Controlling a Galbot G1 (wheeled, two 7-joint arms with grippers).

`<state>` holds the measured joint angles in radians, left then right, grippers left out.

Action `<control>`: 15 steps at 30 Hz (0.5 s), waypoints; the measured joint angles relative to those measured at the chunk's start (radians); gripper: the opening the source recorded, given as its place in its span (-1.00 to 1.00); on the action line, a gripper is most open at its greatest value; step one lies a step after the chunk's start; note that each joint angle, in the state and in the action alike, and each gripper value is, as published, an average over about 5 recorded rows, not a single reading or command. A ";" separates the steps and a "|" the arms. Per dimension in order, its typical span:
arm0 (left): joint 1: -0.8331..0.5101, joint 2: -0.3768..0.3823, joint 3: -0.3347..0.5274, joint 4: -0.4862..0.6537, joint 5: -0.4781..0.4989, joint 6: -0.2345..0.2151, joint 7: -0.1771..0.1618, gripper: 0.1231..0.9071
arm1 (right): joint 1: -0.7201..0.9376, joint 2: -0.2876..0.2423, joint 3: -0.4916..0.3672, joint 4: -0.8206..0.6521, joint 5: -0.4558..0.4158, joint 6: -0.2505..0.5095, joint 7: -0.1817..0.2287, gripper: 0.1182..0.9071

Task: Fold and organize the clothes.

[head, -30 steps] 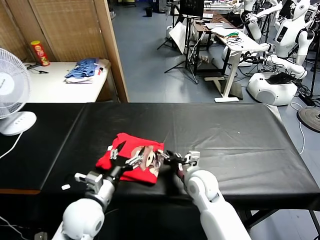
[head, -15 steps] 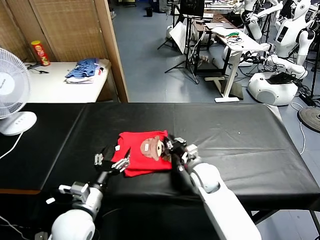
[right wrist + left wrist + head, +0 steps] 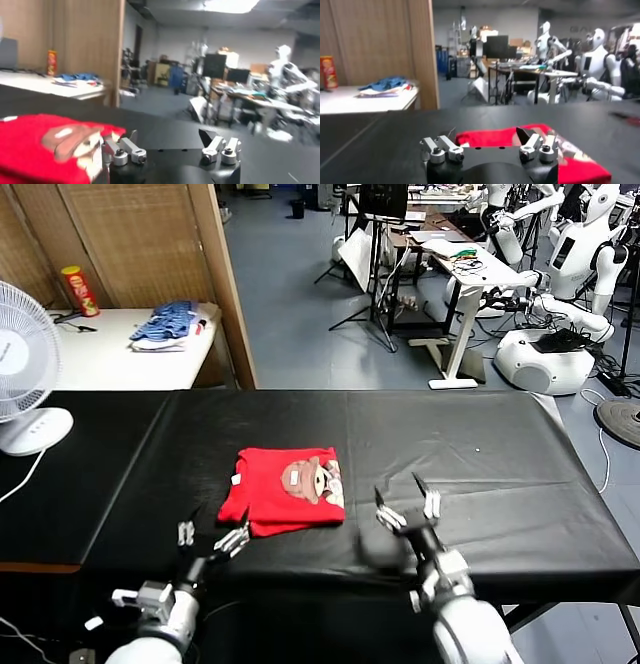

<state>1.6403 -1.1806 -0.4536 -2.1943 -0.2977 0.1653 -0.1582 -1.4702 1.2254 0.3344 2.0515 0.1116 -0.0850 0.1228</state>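
Folded T-shirt (image 3: 285,490) lying free between both end effectors, print side up.
Left end effector (image 3: 212,536) stands released just beside the T-shirt's near-left corner; right end effector (image 3: 408,506), also released, sits farther off its right edge. The long axis runs left–right across the table (image 3: 480,474).
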 joint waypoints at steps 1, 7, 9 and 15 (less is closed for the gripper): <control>0.016 0.002 -0.005 -0.005 -0.001 -0.002 -0.002 0.72 | -0.044 -0.001 0.010 0.028 0.003 -0.002 0.010 0.72; 0.122 0.010 -0.053 -0.035 -0.022 -0.007 -0.012 0.72 | -0.286 0.004 0.066 0.195 0.049 -0.065 0.074 0.72; 0.158 0.014 -0.073 -0.044 -0.035 -0.008 -0.012 0.72 | -0.355 -0.001 0.087 0.241 0.057 -0.089 0.095 0.72; 0.259 0.021 -0.134 -0.081 -0.092 0.028 -0.012 0.72 | -0.498 -0.020 0.124 0.338 0.073 -0.136 0.133 0.72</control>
<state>1.8993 -1.1593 -0.5880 -2.2749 -0.3892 0.1933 -0.1706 -1.9684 1.2050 0.4586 2.3892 0.1845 -0.2213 0.2558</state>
